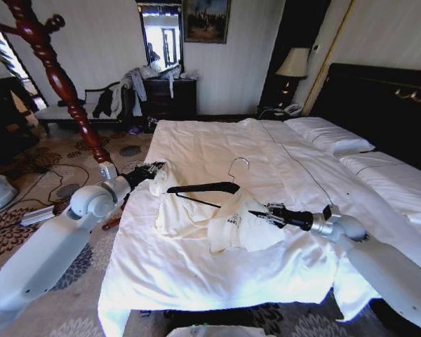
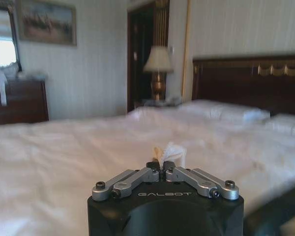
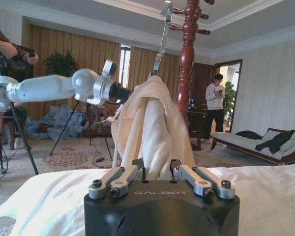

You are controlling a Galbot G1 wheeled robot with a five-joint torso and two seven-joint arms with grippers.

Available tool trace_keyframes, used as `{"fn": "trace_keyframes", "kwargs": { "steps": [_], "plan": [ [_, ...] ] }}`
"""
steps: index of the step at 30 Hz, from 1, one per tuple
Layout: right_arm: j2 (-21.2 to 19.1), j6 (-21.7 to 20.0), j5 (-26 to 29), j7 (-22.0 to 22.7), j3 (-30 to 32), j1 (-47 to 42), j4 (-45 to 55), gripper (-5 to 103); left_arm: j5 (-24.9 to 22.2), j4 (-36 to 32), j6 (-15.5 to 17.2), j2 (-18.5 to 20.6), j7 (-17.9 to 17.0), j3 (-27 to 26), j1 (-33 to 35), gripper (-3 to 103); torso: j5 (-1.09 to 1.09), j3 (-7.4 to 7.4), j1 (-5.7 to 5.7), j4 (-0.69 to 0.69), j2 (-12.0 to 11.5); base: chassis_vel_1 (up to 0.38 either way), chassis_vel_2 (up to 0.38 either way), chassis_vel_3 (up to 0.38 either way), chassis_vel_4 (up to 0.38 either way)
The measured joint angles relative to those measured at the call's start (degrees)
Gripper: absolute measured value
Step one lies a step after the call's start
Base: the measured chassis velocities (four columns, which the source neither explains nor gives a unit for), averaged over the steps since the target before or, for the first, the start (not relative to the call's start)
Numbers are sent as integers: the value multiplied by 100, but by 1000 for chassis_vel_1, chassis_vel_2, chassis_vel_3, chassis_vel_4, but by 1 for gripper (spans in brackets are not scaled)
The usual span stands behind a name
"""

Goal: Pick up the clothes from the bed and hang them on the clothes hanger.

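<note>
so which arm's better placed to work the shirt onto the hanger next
Probably the right: the right gripper pinches the cream shirt just below the black hanger. The left gripper grips the shirt's far edge.

Both grippers are tied up in the clothes (image 1: 217, 217): the left gripper (image 1: 153, 170) pinches one edge, the right gripper (image 1: 261, 214) the opposite side. Between them the clothes hanger (image 1: 209, 187) lies across the fabric, blocking a straight pass from one to the other. Beyond both grippers, toward the pillows (image 1: 330, 133), the bed (image 1: 217, 147) is bare duvet. The coat stand (image 1: 63, 84) rises just behind the left gripper's arm, crowding that side.
</note>
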Motion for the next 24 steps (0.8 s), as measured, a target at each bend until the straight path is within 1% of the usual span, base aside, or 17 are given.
{"fn": "trace_keyframes", "kwargs": {
  "steps": [2, 3, 4, 6, 7, 8, 10, 12, 14, 16, 17, 18, 19, 20, 22, 23, 24],
  "plan": [
    [-1, 37, 48, -27, 105, -15, -5, 21, 360, -70, 71, 20, -9, 126, 417, 0, 1, 0, 0, -2, 0, 0, 0, 0, 0],
    [-1, 37, 48, -27, 105, -15, -5, 21, 360, -70, 71, 20, -9, 126, 417, 0, 1, 0, 0, -2, 0, 0, 0, 0, 0],
    [-10, 53, 116, -5, 180, -3, -15, 21, 688, -107, 114, 30, -16, 197, 775, 0, -3, 0, -1, -2, 0, 0, 0, 0, 0],
    [-10, 79, 260, 101, 250, 28, -13, 21, 1070, -170, 172, 30, -29, 275, 1234, 0, 1, 0, -1, 0, -1, 0, 0, 0, 0],
    [-10, 79, 260, 101, 250, 28, -13, 21, 1070, -170, 172, 30, -29, 275, 1234, 0, 1, 0, -1, 0, -1, 0, 0, 0, 0],
    [-10, 86, 336, 174, 277, 33, 6, 21, 1231, -208, 213, 15, -40, 306, 1451, 0, -1, 0, -1, 2, 0, 0, 0, 0, 0],
    [-12, 107, 447, 289, 322, 31, 75, 21, 1533, -304, 305, -2, -53, 333, 1813, 0, 0, -1, -1, -1, 0, 0, 0, 0, 0],
    [-13, 115, 460, 306, 332, 29, 90, 21, 1596, -327, 339, -2, -61, 334, 1889, 0, 1, -1, -1, -1, 0, 0, 0, 0, 0],
    [-17, 136, 486, 350, 365, 21, 164, 21, 1722, -437, 515, 46, -144, 329, 2142, 0, 1, -1, -1, -2, 0, 0, 0, 0, 0],
    [-17, 141, 527, 377, 388, 24, 245, 21, 1741, -571, 719, 119, -296, 304, 2356, 0, 1, -1, -1, -1, 0, 0, 0, 0, 0],
    [-16, 141, 548, 387, 395, 34, 282, 21, 1742, -651, 812, 158, -383, 280, 2462, -3, 1, -1, -1, -1, 0, 0, 0, 0, 0],
    [-16, 141, 548, 387, 395, 34, 282, 21, 1742, -651, 812, 158, -383, 280, 2462, -3, 1, -1, -1, -1, 0, 0, 0, 0, 0],
    [-16, 142, 565, 390, 401, 47, 313, 21, 1743, -765, 930, 200, -454, 236, 2588, 1, 1, -1, -1, -1, 0, 0, 0, 0, 0],
    [-16, 142, 570, 390, 410, 54, 328, 21, 1739, -861, 1019, 229, -485, 190, 2670, 1, 0, -1, -1, -1, 0, 0, 0, 0, 0],
    [-22, 145, 572, 388, 440, 42, 350, 21, 1654, -1118, 1230, 298, -554, 74, 2840, 12, 1, -1, -1, -1, 0, 0, 0, 0, 0],
    [-22, 145, 572, 388, 440, 42, 350, 21, 1654, -1118, 1230, 298, -554, 74, 2840, 12, 1, -1, -1, -1, 0, 0, 0, 0, 0],
    [-30, 152, 572, 383, 461, 20, 357, 21, 1585, -1305, 1358, 355, -584, 7, 2948, 17, 1, -1, -1, -2, 0, 0, 0, 0, 0]
  ]
}}
